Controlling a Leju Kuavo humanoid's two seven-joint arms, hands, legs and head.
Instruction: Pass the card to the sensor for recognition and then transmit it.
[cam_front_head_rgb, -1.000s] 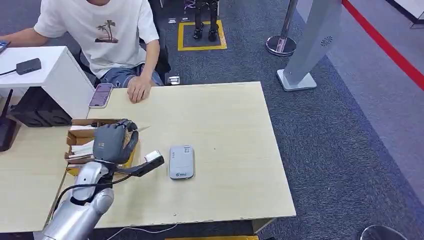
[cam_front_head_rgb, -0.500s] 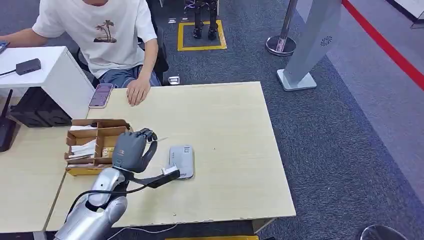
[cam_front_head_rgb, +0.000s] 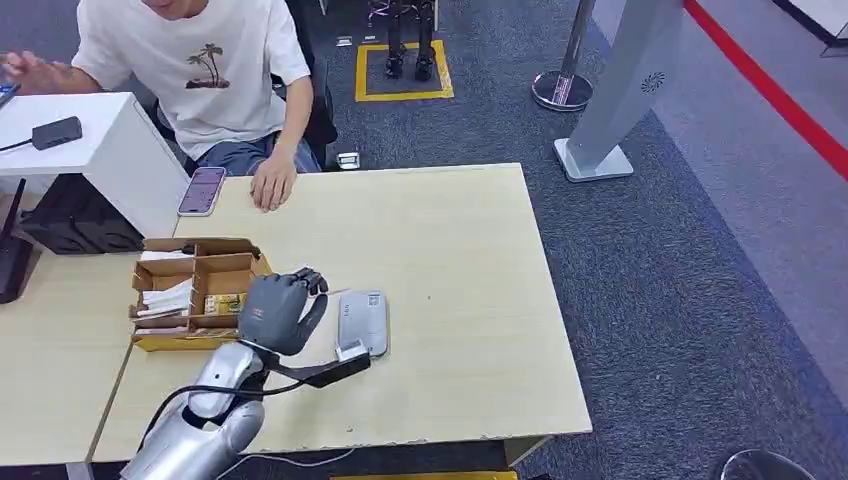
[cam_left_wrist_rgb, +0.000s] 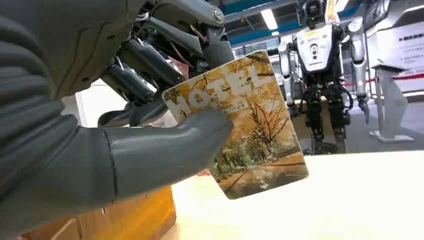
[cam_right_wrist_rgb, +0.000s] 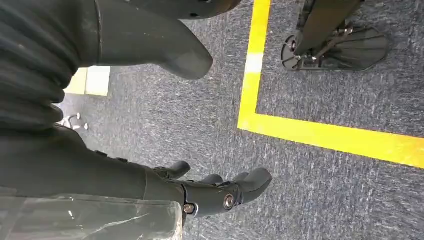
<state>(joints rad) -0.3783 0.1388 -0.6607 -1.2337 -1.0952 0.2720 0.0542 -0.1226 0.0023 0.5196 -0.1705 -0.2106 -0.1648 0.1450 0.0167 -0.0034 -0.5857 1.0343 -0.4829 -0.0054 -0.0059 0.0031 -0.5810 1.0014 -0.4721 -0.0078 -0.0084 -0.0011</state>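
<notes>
Left hand (cam_front_head_rgb: 277, 312) pinches the card (cam_left_wrist_rgb: 245, 125) between thumb and fingers (cam_left_wrist_rgb: 150, 65) just beside the grey sensor (cam_front_head_rgb: 363, 322), toward the bench's (cam_front_head_rgb: 470, 250) near-left corner — right hand (cam_right_wrist_rgb: 220, 192) hangs over the carpet, fingers loosely apart, holding nothing.

The left hand (cam_front_head_rgb: 272, 312) covers most of the thin yellow hotel key card (cam_left_wrist_rgb: 243, 125) in the head view. In the left wrist view its thick grey thumb hides part of the card's printed lettering. The grey rectangular card sensor (cam_front_head_rgb: 362, 322) near the middle of the worktop's depth carries a label too small to read.
</notes>
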